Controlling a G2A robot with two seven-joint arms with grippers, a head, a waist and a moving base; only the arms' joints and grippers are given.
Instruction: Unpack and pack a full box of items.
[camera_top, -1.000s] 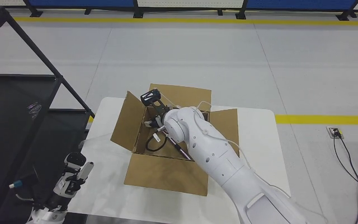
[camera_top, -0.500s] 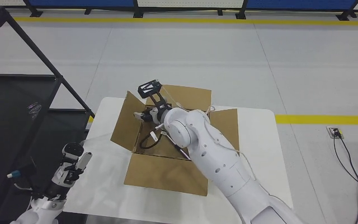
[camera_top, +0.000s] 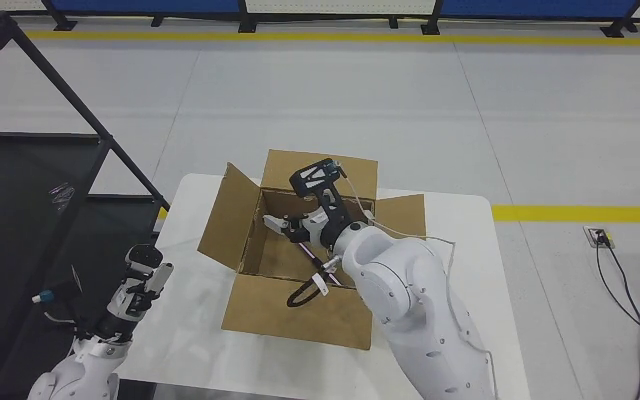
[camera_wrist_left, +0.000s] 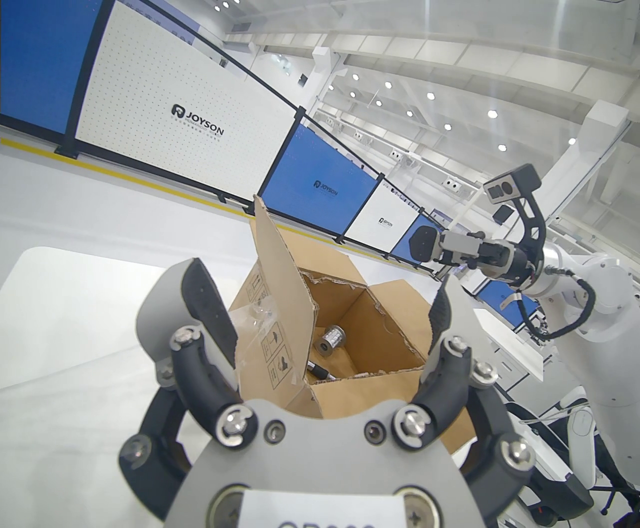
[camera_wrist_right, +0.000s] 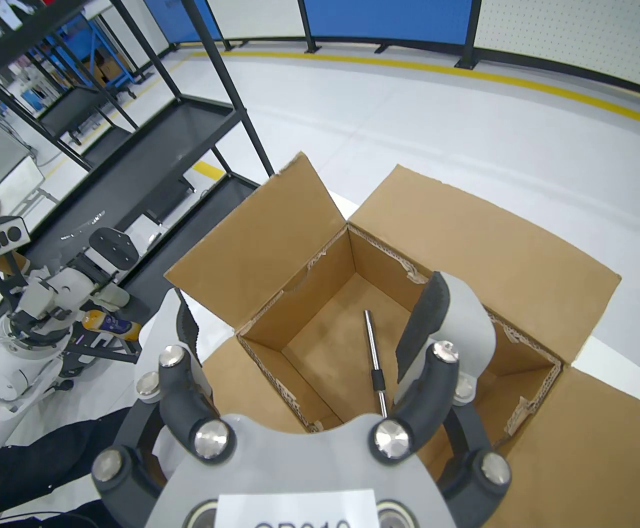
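Note:
An open cardboard box (camera_top: 295, 312) stands on the white table (camera_top: 190, 330), flaps spread outward. Over its open top hangs my right gripper (camera_top: 281, 225), open and holding nothing. The right wrist view has the right gripper (camera_wrist_right: 305, 325) above the box (camera_wrist_right: 500, 250), with a thin metal rod (camera_wrist_right: 373, 350) lying on the bottom. My left gripper (camera_top: 153, 272) is open and empty off the table's left edge, apart from the box. Between the left gripper's (camera_wrist_left: 325, 310) spread fingers I see the box (camera_wrist_left: 390, 350), a silver pulley (camera_wrist_left: 330, 340) and the rod's end (camera_wrist_left: 320, 371) inside.
A black metal rack (camera_top: 60, 200) stands left of the table, close to my left arm. An orange and blue bottle (camera_wrist_right: 107, 324) lies low beside that arm. The table's right side (camera_top: 460, 260) is bare white surface. The box's left flap (camera_wrist_left: 280, 300) stands upright toward my left gripper.
My right wrist has swung from the box's back-left corner toward its middle, its camera now farther right. The left gripper has edged up toward the table.

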